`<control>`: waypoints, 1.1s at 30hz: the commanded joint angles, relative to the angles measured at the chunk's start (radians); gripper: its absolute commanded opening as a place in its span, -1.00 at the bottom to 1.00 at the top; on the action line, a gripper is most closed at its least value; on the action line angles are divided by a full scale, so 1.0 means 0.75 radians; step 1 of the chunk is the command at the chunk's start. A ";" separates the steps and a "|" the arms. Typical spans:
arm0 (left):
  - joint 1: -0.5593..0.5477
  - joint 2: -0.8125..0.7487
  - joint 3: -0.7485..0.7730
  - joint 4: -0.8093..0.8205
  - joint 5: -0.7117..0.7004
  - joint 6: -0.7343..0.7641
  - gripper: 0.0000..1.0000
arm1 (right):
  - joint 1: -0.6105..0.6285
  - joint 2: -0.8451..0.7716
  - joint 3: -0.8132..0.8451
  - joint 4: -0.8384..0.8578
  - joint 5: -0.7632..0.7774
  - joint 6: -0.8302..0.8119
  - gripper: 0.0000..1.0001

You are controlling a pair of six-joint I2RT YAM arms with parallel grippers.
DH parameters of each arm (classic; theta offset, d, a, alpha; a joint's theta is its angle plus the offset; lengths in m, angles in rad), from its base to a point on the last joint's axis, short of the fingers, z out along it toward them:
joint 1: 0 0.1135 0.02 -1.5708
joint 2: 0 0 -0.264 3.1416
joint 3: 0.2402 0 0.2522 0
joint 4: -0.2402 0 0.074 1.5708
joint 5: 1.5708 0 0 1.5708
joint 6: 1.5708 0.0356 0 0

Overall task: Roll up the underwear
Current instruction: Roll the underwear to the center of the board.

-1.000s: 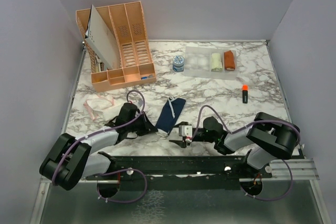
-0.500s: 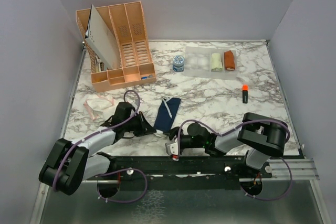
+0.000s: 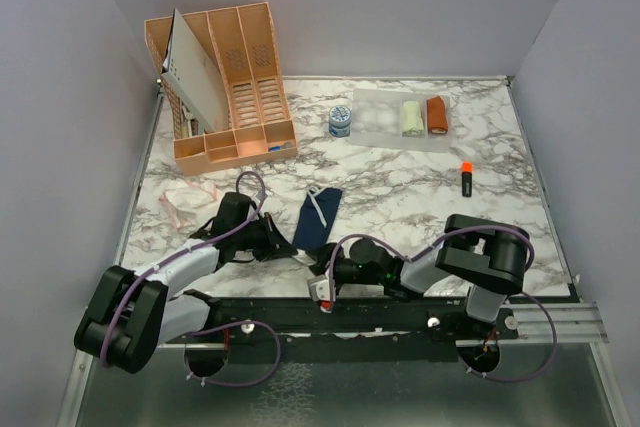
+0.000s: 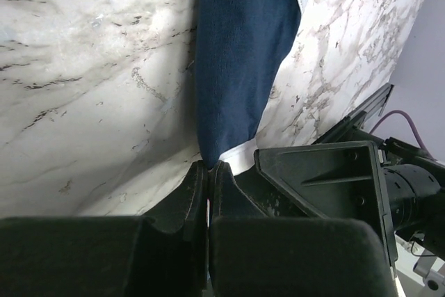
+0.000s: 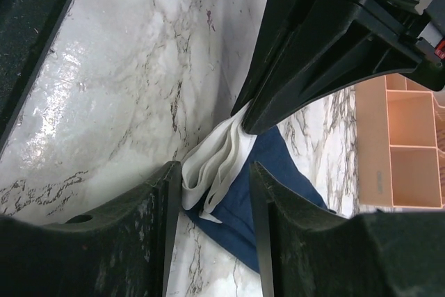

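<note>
The navy blue underwear (image 3: 318, 217) lies folded into a narrow strip on the marble table (image 3: 420, 197), its white waistband at the near end. My left gripper (image 3: 294, 249) is shut on that near end, as the left wrist view shows (image 4: 207, 166) with the navy cloth (image 4: 240, 67) running away from it. My right gripper (image 3: 316, 269) is open, its jaws on either side of the white waistband (image 5: 215, 161) in the right wrist view (image 5: 208, 182). The whitish-pink underwear (image 3: 186, 203) lies loose at the left, apart from both grippers.
An orange desk organiser (image 3: 240, 77) holding a white sheet stands at the back left. A small blue jar (image 3: 340, 122), a clear tray with a cream roll (image 3: 411, 117) and a rust-orange roll (image 3: 437, 114), and an orange-capped marker (image 3: 466, 179) lie further back.
My right gripper has moved lower at the waistband end of the navy underwear. The navy underwear's far end has swung a little left. My left gripper has shifted slightly.
</note>
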 commanded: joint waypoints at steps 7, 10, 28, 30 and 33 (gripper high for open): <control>0.010 -0.018 0.038 -0.083 -0.005 0.044 -1.00 | 0.014 0.097 -0.058 0.002 0.144 0.122 -0.30; 0.010 -0.041 0.018 -0.053 -0.007 0.029 -1.00 | 0.014 0.119 -0.041 0.009 0.169 0.173 -0.49; 0.010 -0.188 -0.025 -0.125 -0.147 -0.019 -0.25 | -0.065 0.101 -0.092 0.349 -0.018 0.903 -0.99; 0.012 -0.206 -0.029 -0.131 -0.171 -0.021 -0.11 | -0.092 0.115 -0.107 0.409 -0.077 0.999 -0.99; 0.012 -0.220 -0.026 -0.133 -0.196 -0.021 0.07 | -0.130 0.125 -0.120 0.488 -0.163 1.128 -0.99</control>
